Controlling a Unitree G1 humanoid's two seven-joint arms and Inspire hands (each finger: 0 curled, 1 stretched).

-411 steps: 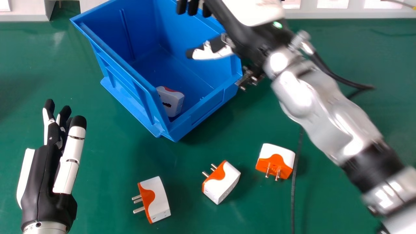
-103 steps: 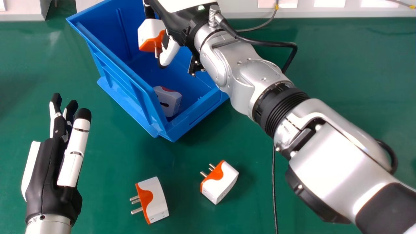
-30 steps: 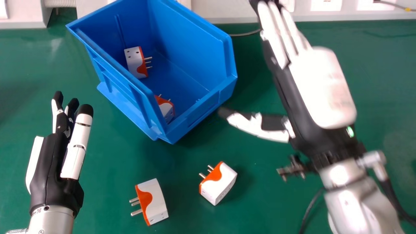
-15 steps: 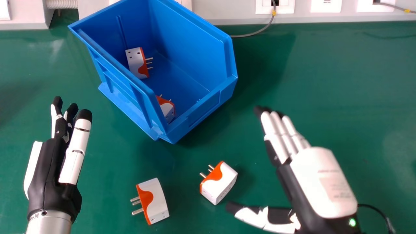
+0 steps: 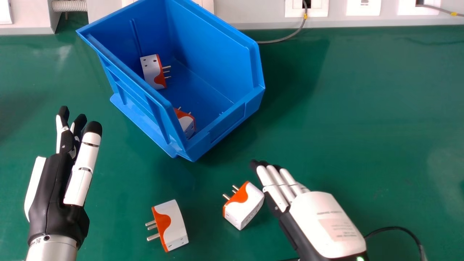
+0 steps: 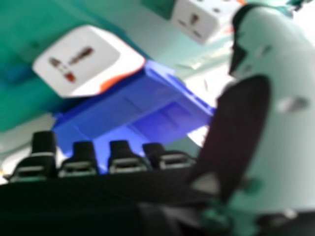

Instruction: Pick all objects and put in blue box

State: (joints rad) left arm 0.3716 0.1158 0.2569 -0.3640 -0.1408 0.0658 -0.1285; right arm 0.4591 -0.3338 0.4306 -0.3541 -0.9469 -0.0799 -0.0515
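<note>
Holding two plug adapters, the blue bin stands on the tabletop; two loose adapters lie outside; my left hand and right hand are wide, the right beside one.

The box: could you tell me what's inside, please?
In the box, one adapter lies farther back, another adapter near the front; the left wall hides part of the latter and some floor.

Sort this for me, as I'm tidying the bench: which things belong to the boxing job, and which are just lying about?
Job:
- blue box
- two plug adapters inside it
- two plug adapters on the table

Just about:
- grey cable behind the box
- white wall outlets
- ribbed hose
</note>
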